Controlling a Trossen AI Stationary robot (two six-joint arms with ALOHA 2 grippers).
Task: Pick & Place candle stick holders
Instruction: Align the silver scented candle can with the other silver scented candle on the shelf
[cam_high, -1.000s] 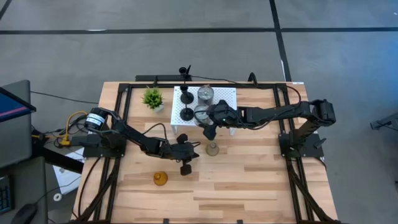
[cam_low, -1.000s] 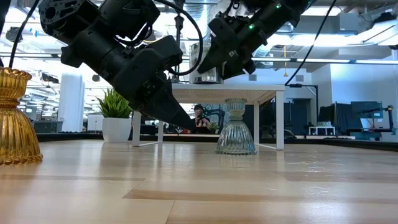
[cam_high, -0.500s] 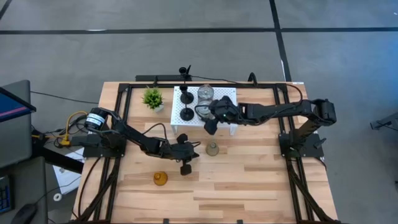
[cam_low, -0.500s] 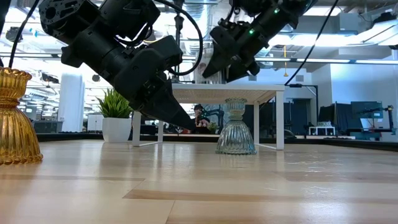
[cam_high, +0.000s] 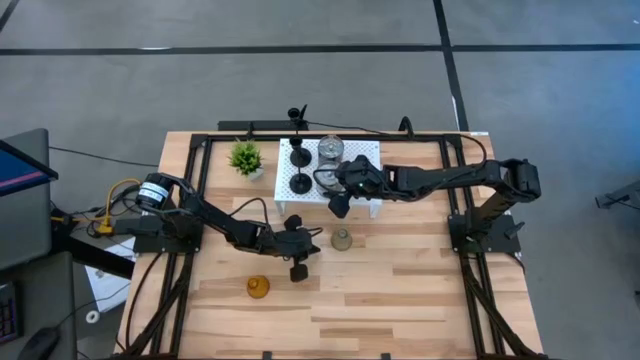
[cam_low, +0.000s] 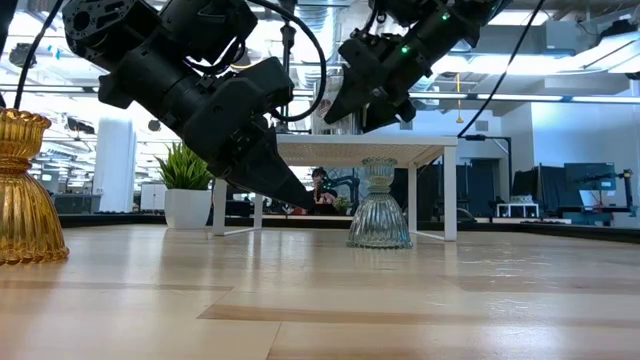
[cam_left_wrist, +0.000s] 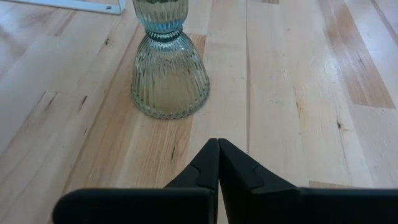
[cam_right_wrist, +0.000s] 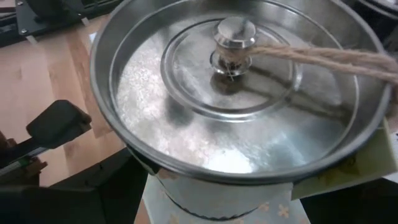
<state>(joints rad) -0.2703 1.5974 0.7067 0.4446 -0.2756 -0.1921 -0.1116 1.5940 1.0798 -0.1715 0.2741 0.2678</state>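
Clear ribbed glass is what sits nearest my left gripper (cam_left_wrist: 217, 163): the greyish-olive bell-shaped holder (cam_left_wrist: 169, 70) stands upright on the wooden surface (cam_high: 420, 290), just ahead of my fingertips, its top cut off in my left wrist view. My left fingers are pressed together, holding nothing.

My right gripper (cam_high: 338, 207) reaches over the white perforated stand (cam_high: 362, 152). Its wrist view is nearly filled by a jar (cam_right_wrist: 230, 106) with a silvery metal top, a small knob at the middle and a twine cord running off to the edge. My own right fingers are hidden beneath that jar, so I cannot tell whether they grip it or stand apart. A pale label with small flower shapes shows under the rim; I can read no writing on it.

The amber holder (cam_high: 258, 288) stands alone toward the front of the surface, well apart from the others; in the low view it is cut by the frame's edge. A second jar (cam_high: 330, 150) and a black stick (cam_high: 298, 181) stand on the stand. Another black stick (cam_high: 296, 115) stands at the far edge, small and hard to make out. The green plant (cam_high: 245, 157) stands beside the stand.
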